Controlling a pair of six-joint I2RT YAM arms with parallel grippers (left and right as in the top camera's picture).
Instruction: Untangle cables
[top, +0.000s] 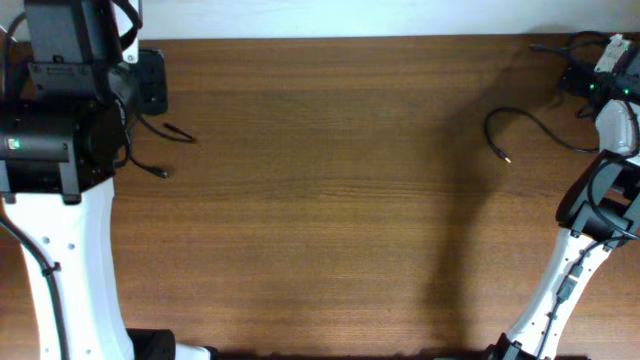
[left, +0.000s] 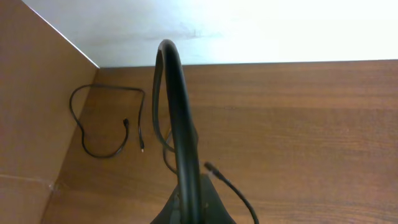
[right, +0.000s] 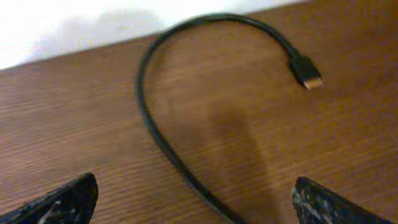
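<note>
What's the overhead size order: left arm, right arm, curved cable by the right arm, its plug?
1. left arm, though nearer the camera
2. right arm
3. curved cable
4. plug

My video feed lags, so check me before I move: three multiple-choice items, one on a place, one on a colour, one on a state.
1. Where on the table does the cable seen by the right wrist camera lie?
A) right end B) centre C) left end
2. Its plug has a tip that is:
A) blue B) gold C) red
3. The right jaws are:
A) open B) shut on the plug C) shut on the cable

1A: the overhead view shows it beside the right arm.
2B: the right wrist view shows gold.
3A: they stand far apart, pinching nothing.
</note>
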